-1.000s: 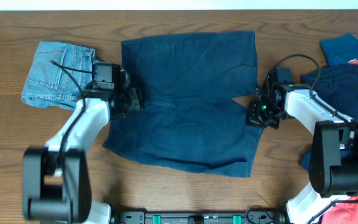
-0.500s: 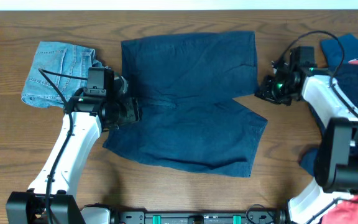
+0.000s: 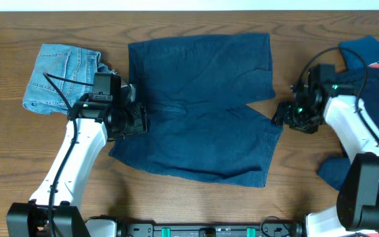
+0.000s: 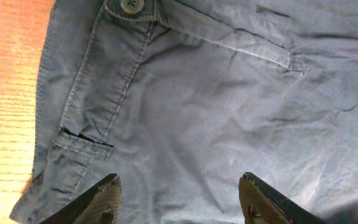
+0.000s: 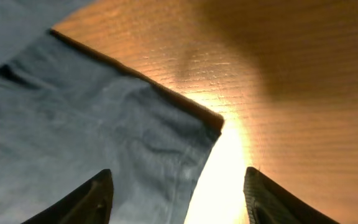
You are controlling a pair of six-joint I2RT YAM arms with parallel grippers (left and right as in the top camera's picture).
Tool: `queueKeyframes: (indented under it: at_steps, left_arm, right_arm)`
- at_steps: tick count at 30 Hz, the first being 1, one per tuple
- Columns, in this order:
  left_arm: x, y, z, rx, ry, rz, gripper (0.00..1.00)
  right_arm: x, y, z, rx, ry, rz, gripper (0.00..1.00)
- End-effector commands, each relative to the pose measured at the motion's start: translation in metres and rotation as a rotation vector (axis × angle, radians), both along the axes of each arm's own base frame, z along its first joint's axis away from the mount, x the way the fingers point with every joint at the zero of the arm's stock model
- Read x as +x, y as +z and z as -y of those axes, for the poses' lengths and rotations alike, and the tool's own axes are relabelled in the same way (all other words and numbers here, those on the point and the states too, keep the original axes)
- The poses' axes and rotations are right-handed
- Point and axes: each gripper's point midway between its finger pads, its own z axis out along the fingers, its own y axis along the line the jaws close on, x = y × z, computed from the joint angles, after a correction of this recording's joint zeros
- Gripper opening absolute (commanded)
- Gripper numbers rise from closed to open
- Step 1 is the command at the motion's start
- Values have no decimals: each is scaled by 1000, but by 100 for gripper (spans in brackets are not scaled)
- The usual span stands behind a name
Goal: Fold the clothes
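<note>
The dark-navy shorts point(image 3: 199, 112) lie spread flat in the middle of the table, waistband to the left and legs to the right. My left gripper point(image 3: 139, 119) hovers open over the waistband; in the left wrist view it point(image 4: 180, 188) has only flat fabric point(image 4: 216, 106) between its fingers, with the button point(image 4: 130, 5) ahead. My right gripper point(image 3: 278, 117) is open at the hem corner of the near leg. The right wrist view shows it point(image 5: 178, 182) straddling the hem edge point(image 5: 204, 118), holding nothing.
Folded light-blue denim shorts point(image 3: 61, 78) lie at the far left, close to my left arm. A heap of blue, navy and coral-red garments point(image 3: 374, 72) lies at the right edge under my right arm. Bare wood point(image 5: 291, 74) lies right of the hem.
My right gripper has opened and let go of the leg hem, swinging up and back down to the hem corner. The near leg now reaches further right. The left gripper shifted slightly.
</note>
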Motion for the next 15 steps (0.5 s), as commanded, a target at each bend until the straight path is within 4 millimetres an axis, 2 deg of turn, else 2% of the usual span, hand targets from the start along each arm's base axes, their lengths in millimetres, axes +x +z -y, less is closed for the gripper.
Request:
queueKeyframes:
  at_steps: [1, 4, 12, 15]
  left_arm:
    - [4, 3, -1, 9, -11, 13, 62]
    - [4, 3, -1, 9, -11, 13, 62]
    - [6, 4, -1, 8, -11, 21, 62]
    - [8, 5, -1, 8, -10, 32, 62]
  right_arm:
    - [-7, -17, -19, 116, 12, 12, 60]
    - [-7, -29, -21, 135, -31, 36, 58]
    - [-5, -50, -16, 126, -129, 94, 42]
    - [-7, -54, -17, 130, -138, 101, 27]
